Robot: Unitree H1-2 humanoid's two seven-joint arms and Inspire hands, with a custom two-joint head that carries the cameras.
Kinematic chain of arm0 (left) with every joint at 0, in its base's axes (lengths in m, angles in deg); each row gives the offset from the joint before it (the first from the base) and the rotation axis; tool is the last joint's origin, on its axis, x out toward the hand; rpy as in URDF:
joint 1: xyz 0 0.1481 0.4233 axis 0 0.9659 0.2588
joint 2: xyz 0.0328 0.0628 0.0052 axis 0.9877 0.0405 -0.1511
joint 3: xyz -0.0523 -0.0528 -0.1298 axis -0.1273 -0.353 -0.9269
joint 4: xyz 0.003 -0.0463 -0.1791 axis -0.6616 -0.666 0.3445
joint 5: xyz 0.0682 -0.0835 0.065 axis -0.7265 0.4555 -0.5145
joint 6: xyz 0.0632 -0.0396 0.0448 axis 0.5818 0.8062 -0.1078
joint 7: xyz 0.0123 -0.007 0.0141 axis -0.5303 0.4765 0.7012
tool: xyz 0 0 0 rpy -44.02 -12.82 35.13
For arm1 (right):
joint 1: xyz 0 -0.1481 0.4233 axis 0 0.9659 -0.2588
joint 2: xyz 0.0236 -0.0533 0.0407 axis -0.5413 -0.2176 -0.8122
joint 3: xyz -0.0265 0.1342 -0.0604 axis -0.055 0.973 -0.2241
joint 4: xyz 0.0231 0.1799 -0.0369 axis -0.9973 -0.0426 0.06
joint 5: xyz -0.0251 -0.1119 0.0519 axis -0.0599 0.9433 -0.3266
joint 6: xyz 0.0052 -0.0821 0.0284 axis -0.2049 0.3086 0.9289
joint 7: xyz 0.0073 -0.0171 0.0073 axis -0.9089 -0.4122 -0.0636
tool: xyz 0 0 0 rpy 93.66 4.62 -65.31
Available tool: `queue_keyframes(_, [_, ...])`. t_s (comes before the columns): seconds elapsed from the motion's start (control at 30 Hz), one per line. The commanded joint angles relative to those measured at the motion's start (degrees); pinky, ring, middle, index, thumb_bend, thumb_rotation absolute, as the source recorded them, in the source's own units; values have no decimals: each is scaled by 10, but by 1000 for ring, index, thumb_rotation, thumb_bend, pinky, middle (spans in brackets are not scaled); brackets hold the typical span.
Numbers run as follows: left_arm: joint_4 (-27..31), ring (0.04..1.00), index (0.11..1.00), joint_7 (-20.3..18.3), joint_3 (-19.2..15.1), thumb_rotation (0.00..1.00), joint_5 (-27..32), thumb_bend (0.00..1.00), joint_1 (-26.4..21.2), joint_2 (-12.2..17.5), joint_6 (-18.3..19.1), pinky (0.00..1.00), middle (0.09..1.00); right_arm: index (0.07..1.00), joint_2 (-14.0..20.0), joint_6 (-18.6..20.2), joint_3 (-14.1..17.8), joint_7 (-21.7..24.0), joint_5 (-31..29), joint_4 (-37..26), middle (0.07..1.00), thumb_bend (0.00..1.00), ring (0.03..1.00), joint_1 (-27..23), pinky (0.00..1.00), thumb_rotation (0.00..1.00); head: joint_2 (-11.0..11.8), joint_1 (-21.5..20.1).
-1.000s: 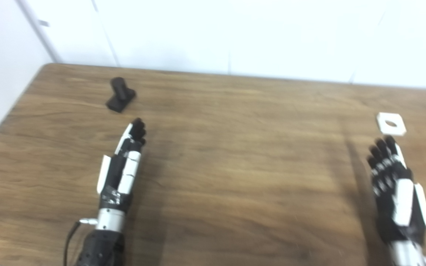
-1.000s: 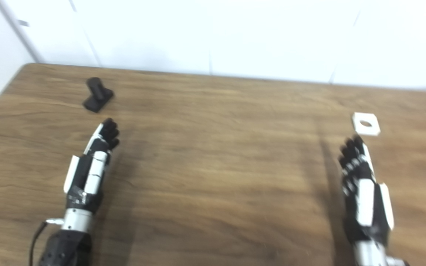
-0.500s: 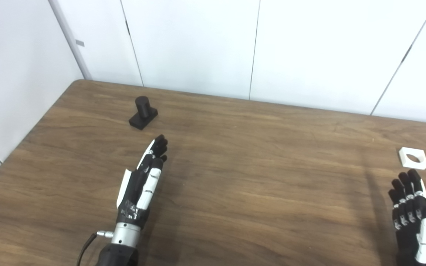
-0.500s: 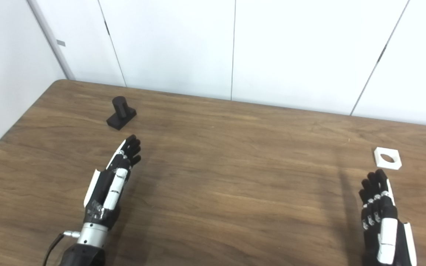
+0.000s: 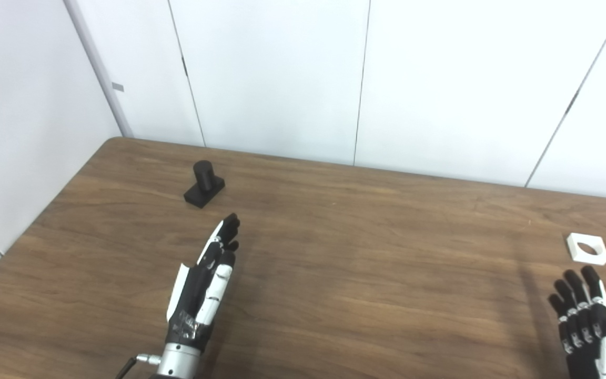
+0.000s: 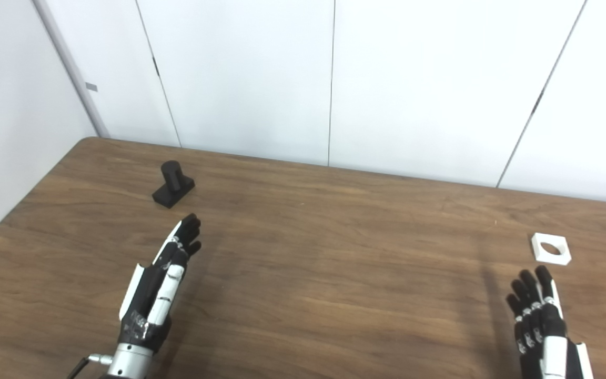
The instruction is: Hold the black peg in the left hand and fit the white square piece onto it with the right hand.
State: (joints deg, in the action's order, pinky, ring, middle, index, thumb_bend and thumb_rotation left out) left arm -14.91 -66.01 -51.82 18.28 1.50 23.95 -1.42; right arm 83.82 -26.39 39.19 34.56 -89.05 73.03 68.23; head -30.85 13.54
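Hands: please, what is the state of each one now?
Left hand: open, fingers extended, holding nothing.
Right hand: open, fingers apart, holding nothing.

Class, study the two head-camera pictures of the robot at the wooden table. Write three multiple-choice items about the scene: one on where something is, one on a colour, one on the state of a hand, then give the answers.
1. Where does the black peg stand?
A. far left of the table
B. in the left hand
C. beside the white piece

2. What colour is the square piece with the round hole?
A. black
B. white
C. red

3. What state is the left hand in?
A. shut on the peg
B. open, holding nothing
C. shut on the white piece

Answers:
1 A, the peg stands alone on the table, beyond the left fingertips.
2 B, it shows white against the brown wood, ahead of the right hand.
3 B, its fingers are stretched out and nothing lies in them.
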Motion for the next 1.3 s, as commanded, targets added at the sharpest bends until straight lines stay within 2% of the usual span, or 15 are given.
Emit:
queue_keyframes(0.0, [-29, 979, 970, 5, 12, 826, -4, 489, 37, -17, -9, 945, 963, 933, 13, -4, 1, 9, -7, 22, 934, 635, 935, 51, 916, 897, 0, 0])
queue_keyframes(0.1, [-25, 986, 973, 9, 11, 784, -8, 459, 37, -19, -2, 954, 967, 924, 12, -3, 2, 9, -7, 23, 933, 648, 935, 49, 921, 880, -2, -3])
queue_keyframes(0.17, [-23, 973, 969, 14, 10, 690, -15, 467, 36, -20, -2, 942, 957, 924, 11, -2, 3, 8, -7, 22, 934, 651, 937, 48, 923, 880, -4, -8])
queue_keyframes(0.23, [-13, 961, 962, 26, 8, 637, -40, 479, 37, -22, 5, 929, 948, 925, 10, -3, 4, 7, -6, 22, 934, 648, 937, 47, 926, 878, -6, -12])
queue_keyframes(0.33, [20, 937, 956, 45, 4, 474, -84, 478, 38, -19, 33, 892, 938, 932, 9, -7, 4, 5, -1, 26, 933, 642, 934, 44, 924, 884, -6, -16])
queue_keyframes(0.47, [54, 910, 946, 52, -13, 269, -92, 616, 18, 1, 70, 899, 932, 936, 7, -9, 4, 4, 0, 32, 937, 661, 939, 39, 933, 875, -5, -20])
queue_keyframes(0.53, [64, 908, 937, 53, -25, 213, -84, 676, 5, 9, 86, 910, 924, 937, 7, -8, 5, 4, -5, 35, 940, 672, 945, 37, 941, 867, -6, -22])
queue_keyframes(0.63, [74, 924, 938, 50, -40, 167, -90, 698, -14, 26, 105, 933, 930, 941, 7, -5, 4, 3, -2, 36, 949, 653, 953, 34, 952, 880, -6, -23])
queue_keyframes(0.8, [78, 911, 911, 67, -59, 199, -152, 798, -49, 55, 140, 885, 911, 943, 8, -4, 4, 3, 1, 36, 951, 649, 958, 31, 960, 884, -6, -23])
queue_keyframes(0.9, [80, 919, 885, 76, -65, 262, -194, 861, -69, 69, 179, 924, 902, 944, 6, -1, 4, 1, 0, 33, 954, 649, 962, 31, 965, 882, -7, -23])
queue_keyframes(1.0, [85, 976, 857, 67, -67, 287, -215, 838, -87, 88, 225, 990, 941, 947, 5, 1, 4, 0, -1, 33, 953, 629, 958, 31, 966, 881, -7, -23])
queue_keyframes(1.13, [55, 999, 835, 75, -67, 310, -243, 821, -110, 117, 228, 1000, 972, 950, 6, -1, 4, 3, -4, 35, 949, 622, 955, 32, 962, 884, -7, -23])
queue_keyframes(1.27, [25, 1000, 831, 83, -63, 361, -278, 826, -134, 143, 239, 963, 997, 951, 7, 5, 2, 3, -2, 29, 948, 593, 952, 34, 968, 899, -11, -21])
